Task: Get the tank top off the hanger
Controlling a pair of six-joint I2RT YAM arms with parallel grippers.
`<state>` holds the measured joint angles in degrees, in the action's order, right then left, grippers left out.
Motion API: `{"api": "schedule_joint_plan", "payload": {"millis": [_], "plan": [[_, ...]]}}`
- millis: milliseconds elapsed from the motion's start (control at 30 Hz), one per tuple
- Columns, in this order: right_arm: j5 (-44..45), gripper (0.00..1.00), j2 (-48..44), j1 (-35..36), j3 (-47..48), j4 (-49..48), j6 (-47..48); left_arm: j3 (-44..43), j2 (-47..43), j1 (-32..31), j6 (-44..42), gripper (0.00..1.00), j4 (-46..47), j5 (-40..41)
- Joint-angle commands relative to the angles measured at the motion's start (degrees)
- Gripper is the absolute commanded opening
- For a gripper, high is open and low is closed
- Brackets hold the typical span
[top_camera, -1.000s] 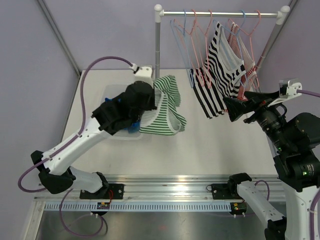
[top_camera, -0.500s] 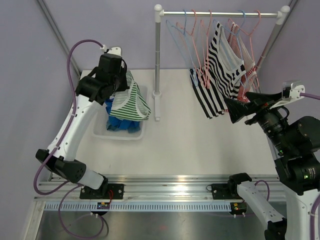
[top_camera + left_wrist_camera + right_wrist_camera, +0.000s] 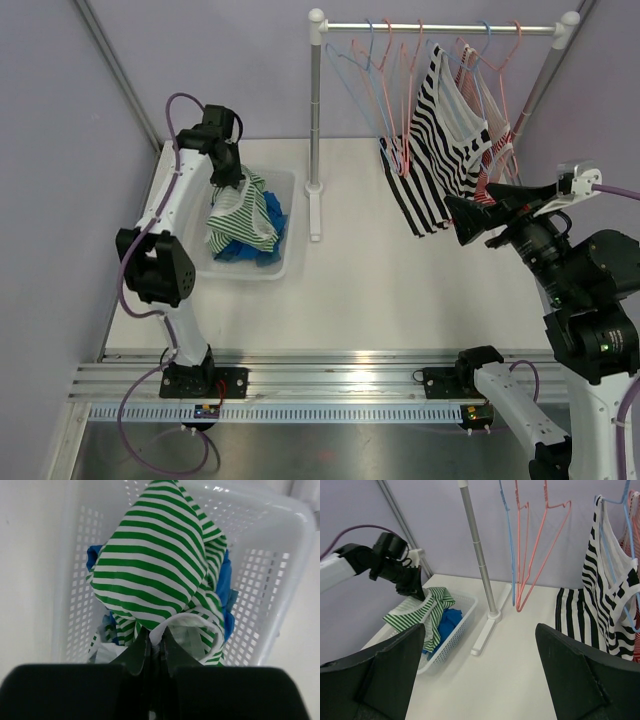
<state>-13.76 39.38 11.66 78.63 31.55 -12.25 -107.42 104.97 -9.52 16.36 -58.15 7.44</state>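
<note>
My left gripper (image 3: 228, 172) is shut on the white hem of a green-and-white striped tank top (image 3: 238, 215) and holds it over the white basket (image 3: 290, 232); the top droops into the basket. In the left wrist view the closed fingers (image 3: 145, 647) pinch the top (image 3: 150, 565) above the basket (image 3: 280, 595). My right gripper (image 3: 478, 215) is open and empty, right of the rack, near a black-and-white striped tank top (image 3: 440, 150) that hangs on a hanger; it shows in the right wrist view (image 3: 610, 605).
Blue cloth (image 3: 266, 240) lies in the basket. A clothes rack (image 3: 315, 120) stands at the back with several empty pink and blue hangers (image 3: 385, 80) and a red-striped top (image 3: 495, 150). Its foot (image 3: 487, 625) lies on the white table.
My left arm has swung left and back with the green striped top, from beside the rack pole to over the basket, and lowered it in. The right arm has stayed put.
</note>
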Motion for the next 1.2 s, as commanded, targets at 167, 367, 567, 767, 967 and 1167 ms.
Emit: {"api": "schedule_joint_plan", "payload": {"millis": [167,367,567,767,967,1167], "plan": [[1.0,1.0,2.63,-0.15,0.11,-1.68,-0.23,2.3,13.4,-3.05,-1.33,0.0,2.69,-2.35],[7.26,0.99,8.7,-0.15,5.48,5.01,0.03,6.51,22.64,-4.19,2.44,0.0,2.43,1.42],[6.9,0.99,9.4,-0.06,7.15,5.01,0.82,9.33,17.56,-4.72,5.52,0.0,4.45,6.6],[8.75,1.0,15.1,-0.06,14.68,7.73,3.45,9.42,8.07,-2.88,7.98,0.6,4.01,11.19],[11.56,1.0,25.2,-0.06,23.04,11.69,5.74,10.12,-2.91,-2.52,7.55,0.82,6.64,4.79],[18.24,1.0,36.09,-1.02,31.47,13.62,9.17,8.2,-12.24,-2.43,6.41,0.99,7.62,-0.41]]}}
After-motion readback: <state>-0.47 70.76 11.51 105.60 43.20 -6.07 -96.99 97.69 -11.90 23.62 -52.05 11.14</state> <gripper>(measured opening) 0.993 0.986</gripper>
